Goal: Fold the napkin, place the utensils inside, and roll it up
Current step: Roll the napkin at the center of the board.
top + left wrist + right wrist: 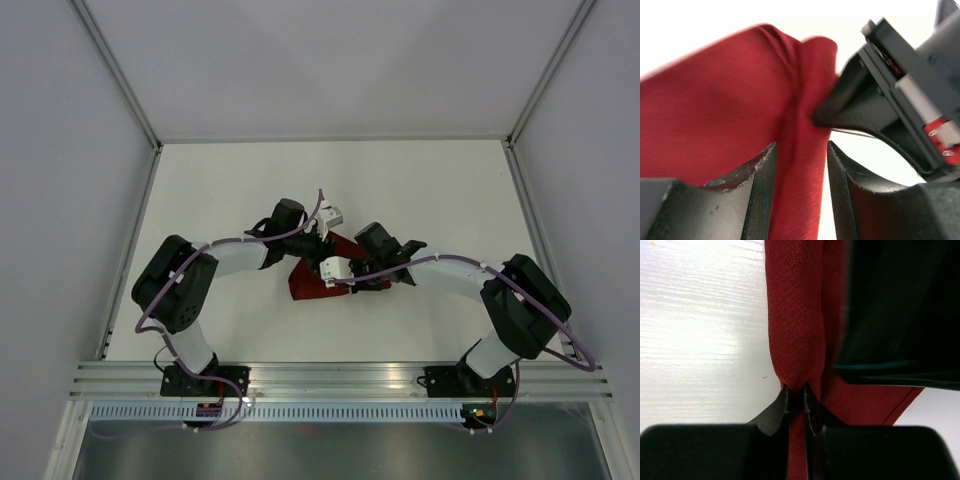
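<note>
The dark red napkin (305,281) lies mostly flat, with a fold along one edge, at the middle of the table, between my two arms. My left gripper (318,243) is at its far end. In the left wrist view its jaws (801,147) stand apart around a ridge of the napkin (715,110), with white table showing in the gap. My right gripper (352,280) is at the near end. In the right wrist view it (795,390) is shut on the napkin's fold (795,315) and pinches it thin. The fork is hidden.
The two grippers are very close: the right gripper's black body (880,100) fills the right of the left wrist view, and the left gripper (895,310) looms over the napkin in the right wrist view. White table (230,180) lies all around, with walls at its edges.
</note>
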Robot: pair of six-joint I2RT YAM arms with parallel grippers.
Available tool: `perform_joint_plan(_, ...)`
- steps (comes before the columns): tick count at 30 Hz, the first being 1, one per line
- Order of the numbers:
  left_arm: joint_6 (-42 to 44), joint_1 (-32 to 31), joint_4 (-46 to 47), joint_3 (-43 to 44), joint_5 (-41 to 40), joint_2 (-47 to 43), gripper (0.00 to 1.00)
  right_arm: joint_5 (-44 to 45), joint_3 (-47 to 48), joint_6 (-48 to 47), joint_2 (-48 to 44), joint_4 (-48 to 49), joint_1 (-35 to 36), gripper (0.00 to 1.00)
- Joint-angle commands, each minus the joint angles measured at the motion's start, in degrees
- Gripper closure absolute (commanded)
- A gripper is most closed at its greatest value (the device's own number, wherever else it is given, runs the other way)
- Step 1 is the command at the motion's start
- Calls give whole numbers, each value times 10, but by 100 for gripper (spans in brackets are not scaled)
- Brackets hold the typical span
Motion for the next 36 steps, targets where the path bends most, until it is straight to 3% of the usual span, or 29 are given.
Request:
perform_joint_plan(1,-27,17,45,-2,-82,-47,51,-18,4,0,50,-126,0,100)
perform_joint_plan(8,-102,73,150,-66,-301,-155,51,-52,98,-21,129,-230,-45,100)
perform_joint_plan(15,-131,81,215,-130,-496,-289,45,-89,206,-37,243,-326,-98,99)
perform_joint_plan(19,-127,81,258,-169,-502,-374,45,-95,269,-37,310,-375,-114,100)
perform_joint_plan(27,64,-28,223,-200,-493,-421,47,-84,378,-10,416,-421,-123,99)
perform_joint_plan(31,148,-122,194,-206,-508,-404,43,-83,422,-5,438,-443,-124,99)
perform_joint_plan(36,211,-192,124,-179,-498,-323,42,-80,455,1,461,-462,-124,100)
